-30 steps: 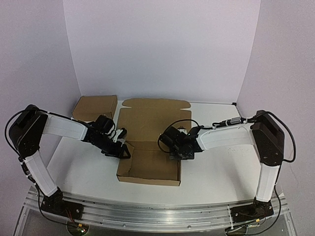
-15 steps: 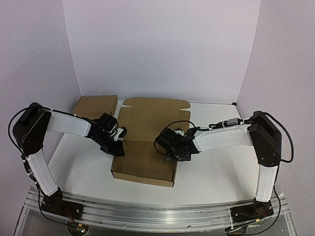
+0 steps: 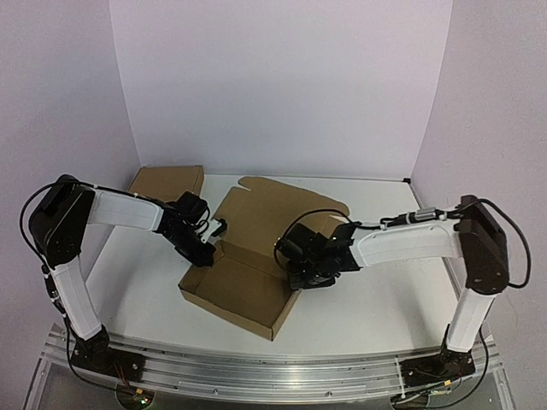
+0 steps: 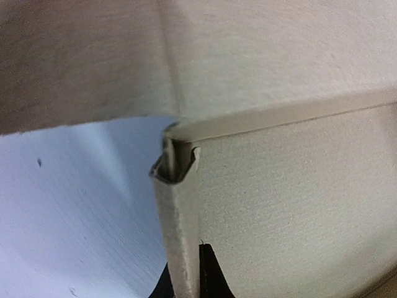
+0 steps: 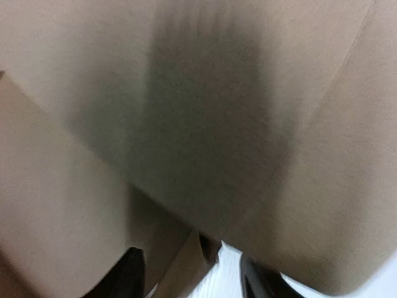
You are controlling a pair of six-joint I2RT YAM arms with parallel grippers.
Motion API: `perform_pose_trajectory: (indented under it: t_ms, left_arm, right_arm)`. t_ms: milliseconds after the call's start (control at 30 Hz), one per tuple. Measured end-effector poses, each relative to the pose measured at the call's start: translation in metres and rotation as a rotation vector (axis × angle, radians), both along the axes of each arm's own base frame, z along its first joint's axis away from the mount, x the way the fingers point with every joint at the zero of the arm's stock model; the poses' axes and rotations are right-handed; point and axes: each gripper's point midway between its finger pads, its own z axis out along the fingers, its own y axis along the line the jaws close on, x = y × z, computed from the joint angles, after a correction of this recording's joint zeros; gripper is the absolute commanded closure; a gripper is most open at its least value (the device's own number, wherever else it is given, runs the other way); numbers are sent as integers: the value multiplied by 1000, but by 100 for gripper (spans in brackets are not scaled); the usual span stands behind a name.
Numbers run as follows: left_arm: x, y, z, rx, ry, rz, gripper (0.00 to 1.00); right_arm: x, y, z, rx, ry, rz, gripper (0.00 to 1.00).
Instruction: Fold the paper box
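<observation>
Top view: the paper box (image 3: 235,290) lies skewed mid-surface (image 3: 385,290), tray toward the near edge, lid flap open behind it. The left pincer (image 3: 208,249) is at the tray's back-left corner and the right pincer (image 3: 301,275) at its right wall. A plain box (image 3: 167,184) sits back left, apart.

Left wrist: dark fingers (image 4: 209,276) flank the corner wall, clenched on it.

Right wrist: blurred. Two fingertips (image 5: 129,273) straddle a cardboard wall; cannot tell whether they grip.

The paper box (image 3: 239,286) is matt brown cardboard with a faintly grainy face. The worktop (image 3: 367,299) looks smooth, matt white.
</observation>
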Motion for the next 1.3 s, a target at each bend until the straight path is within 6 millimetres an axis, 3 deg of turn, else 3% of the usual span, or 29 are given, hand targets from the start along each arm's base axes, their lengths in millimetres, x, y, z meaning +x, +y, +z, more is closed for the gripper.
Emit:
perform_pose_trajectory:
  t_ms: [167,367,433,533,633,667,733,867,967,1100,1200,1300]
  left_arm:
    - [3,0,0,49,-62,-149,100]
    - [3,-1,1,99,-140,-363,100]
    - [-2,-6,2,92,-153,-448,100]
    - [-5,-13,4,81,-189,-573,100]
    - [-5,-24,10,62,-245,-699,100]
    - [-5,-30,12,60,-268,-750,100]
    - [-8,-38,12,57,-297,-831,100]
    - [-18,-49,11,56,-321,-959,100]
    - [-28,-50,5,63,-291,-1011,100]
    - [-25,-47,1,95,-302,-1020,100]
    - [-19,-48,-1,122,-354,-1032,100]
    - [-12,-47,-1,157,-441,-1043,100]
  right_arm:
    - [-19,-3,50,106,-17,124,36]
    - [-38,14,92,235,20,334,33]
    - [-37,23,112,279,13,400,33]
    - [-16,32,155,361,-47,479,33]
    - [27,33,204,423,-163,520,28]
    - [44,32,216,432,-199,514,24]
    - [81,27,228,438,-245,486,6]
    - [140,0,202,398,-201,373,2]
    - [156,-29,159,348,-97,298,3]
    - [131,-50,108,325,68,275,5]
    - [95,-48,74,352,218,306,8]
    - [70,-45,58,390,317,334,8]
